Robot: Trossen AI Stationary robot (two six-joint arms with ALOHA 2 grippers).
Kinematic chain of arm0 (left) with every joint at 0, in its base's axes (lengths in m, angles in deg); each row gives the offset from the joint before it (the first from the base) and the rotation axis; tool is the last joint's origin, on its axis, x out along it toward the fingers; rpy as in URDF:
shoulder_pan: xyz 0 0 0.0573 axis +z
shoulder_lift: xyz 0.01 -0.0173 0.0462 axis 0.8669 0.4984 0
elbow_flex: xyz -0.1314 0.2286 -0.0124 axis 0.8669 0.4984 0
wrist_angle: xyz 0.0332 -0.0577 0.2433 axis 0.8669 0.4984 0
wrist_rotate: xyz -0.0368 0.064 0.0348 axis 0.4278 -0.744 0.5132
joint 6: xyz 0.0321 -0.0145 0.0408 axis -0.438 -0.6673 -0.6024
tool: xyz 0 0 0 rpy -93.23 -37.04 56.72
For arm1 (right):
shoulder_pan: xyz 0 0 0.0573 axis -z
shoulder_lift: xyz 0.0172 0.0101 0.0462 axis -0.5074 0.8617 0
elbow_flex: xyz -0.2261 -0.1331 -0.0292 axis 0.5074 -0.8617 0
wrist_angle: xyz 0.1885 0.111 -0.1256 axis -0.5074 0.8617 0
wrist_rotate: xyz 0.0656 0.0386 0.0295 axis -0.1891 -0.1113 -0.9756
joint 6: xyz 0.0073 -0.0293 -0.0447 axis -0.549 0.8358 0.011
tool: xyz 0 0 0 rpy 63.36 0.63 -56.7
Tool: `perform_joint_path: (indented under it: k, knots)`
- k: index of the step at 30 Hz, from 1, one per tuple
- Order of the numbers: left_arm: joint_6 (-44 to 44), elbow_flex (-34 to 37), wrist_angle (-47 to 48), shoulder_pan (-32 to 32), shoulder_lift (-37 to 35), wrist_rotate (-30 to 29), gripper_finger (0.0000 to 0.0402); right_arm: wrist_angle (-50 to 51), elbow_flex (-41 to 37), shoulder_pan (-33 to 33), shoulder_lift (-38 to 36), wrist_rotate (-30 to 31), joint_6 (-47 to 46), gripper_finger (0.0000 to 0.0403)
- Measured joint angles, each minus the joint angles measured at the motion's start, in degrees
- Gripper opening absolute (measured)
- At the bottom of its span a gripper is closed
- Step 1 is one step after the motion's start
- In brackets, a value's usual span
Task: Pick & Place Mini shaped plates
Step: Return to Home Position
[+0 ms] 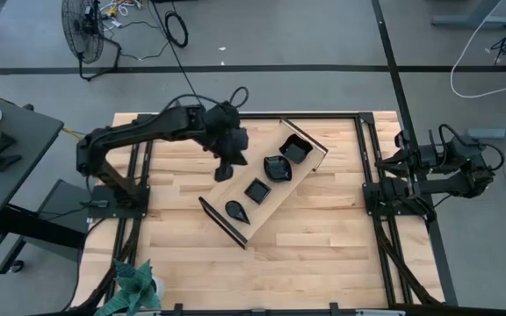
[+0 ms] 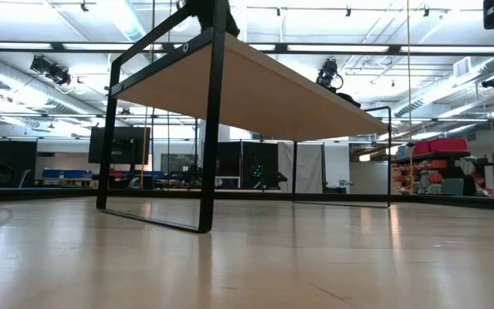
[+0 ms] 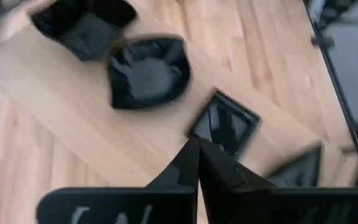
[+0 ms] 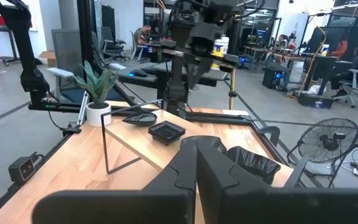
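A long light-wood tray (image 1: 276, 195) with black ends lies slantwise on the pale, plank-grained wooden table (image 1: 323, 237). In the low view it shows as a flat, smooth board raised on a thin black frame.

Four glossy black mini shaped plates sit in a row along the tray, each apart from its neighbour. A pointed teardrop dish (image 1: 236, 211) lies nearest one black end. Next to it is a flat square dish (image 1: 257, 190) with a raised rim, then a wavy-rimmed bowl (image 1: 278, 167) with a crumpled-looking edge. A deep-sided dish (image 1: 295, 150) sits at the far end; its outline looks roughly square from above, though it may be leaf-shaped. From overhead I cannot tell whether any of these is a single piece or a stack.

The left gripper (image 1: 227, 168) hangs over the tray's long edge on the left arm's side, beside the square dish and the wavy-rimmed bowl. In the left wrist view its two dark, matte fingers (image 3: 213, 165) are pressed together tip to tip, with nothing between them.

The right gripper (image 4: 196, 143) is folded back at the table's right edge, well apart from the tray. Its fingers also meet and hold nothing. A potted plant (image 1: 134, 285) with spiky green leaves stands at the table's near left corner.
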Motion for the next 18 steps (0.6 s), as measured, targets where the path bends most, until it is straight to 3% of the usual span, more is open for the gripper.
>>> perform_joint_path:
  k: [7, 18]
  knots:
    - [1.2, 6.6, 0.7, -4.8, -5.6, -0.1, 0.0004, 0.0, 0.0, 0.0, 0.0, 0.0, 0.0, 0.0010]
    - [7.3, 29.7, -13.8, -10.2, -24.1, -3.7, 0.0004, 0.0, 0.0, 0.0, 0.0, 0.0, 0.0, 0.0010]
